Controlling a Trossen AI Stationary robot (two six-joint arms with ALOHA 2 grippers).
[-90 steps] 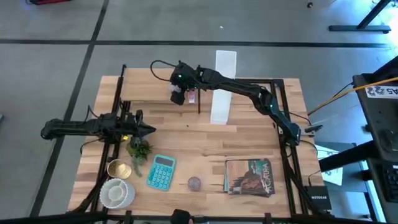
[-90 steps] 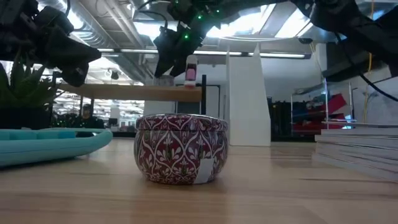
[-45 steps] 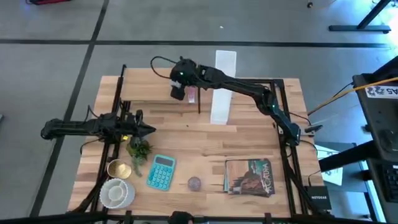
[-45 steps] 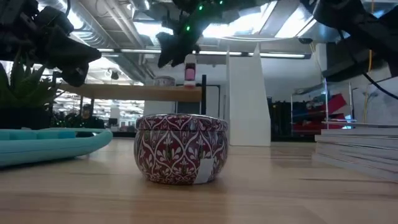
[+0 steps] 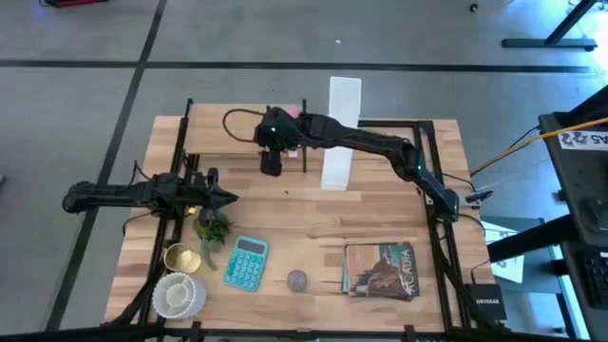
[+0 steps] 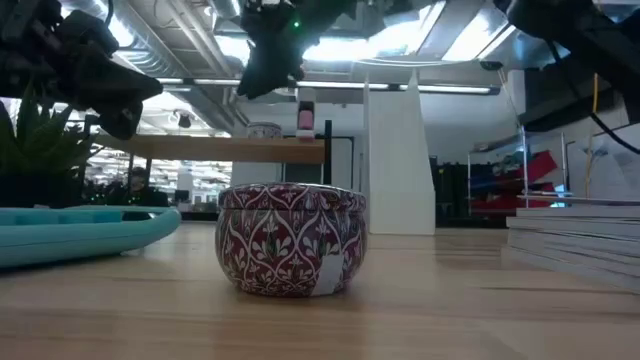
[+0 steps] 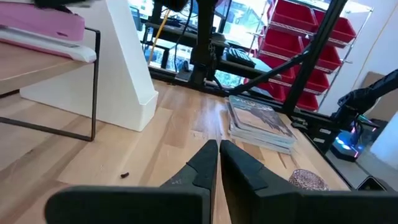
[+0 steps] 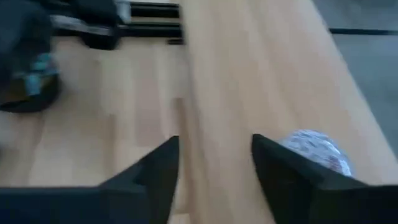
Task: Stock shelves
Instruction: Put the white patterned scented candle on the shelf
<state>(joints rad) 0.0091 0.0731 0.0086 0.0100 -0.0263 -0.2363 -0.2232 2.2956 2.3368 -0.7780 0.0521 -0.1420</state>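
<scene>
The right arm stretches from its base at the right edge of the surface [image 5: 313, 214] diagonally across to the far left, its wrist bent down so that the right gripper [image 5: 271, 163] hangs over the front edge of the small wood shelf [image 5: 242, 142]; in its wrist view the two dark fingers [image 8: 158, 168] stand apart with nothing between them. On the shelf a pink-and-white stapler lies flat beside a small round tin [image 6: 263, 130], and the tall white file box [image 5: 339, 133] stands just right of the shelf. The left arm lies low and level along the left side of the surface, pointing right, with the left gripper [image 5: 226, 198] closed, its fingers pressed together above a small green plant [image 5: 212, 228]. Nearer the front sit a teal calculator [image 5: 246, 261], a patterned tin [image 6: 291, 238] and a stack of magazines [image 5: 382, 270].
</scene>
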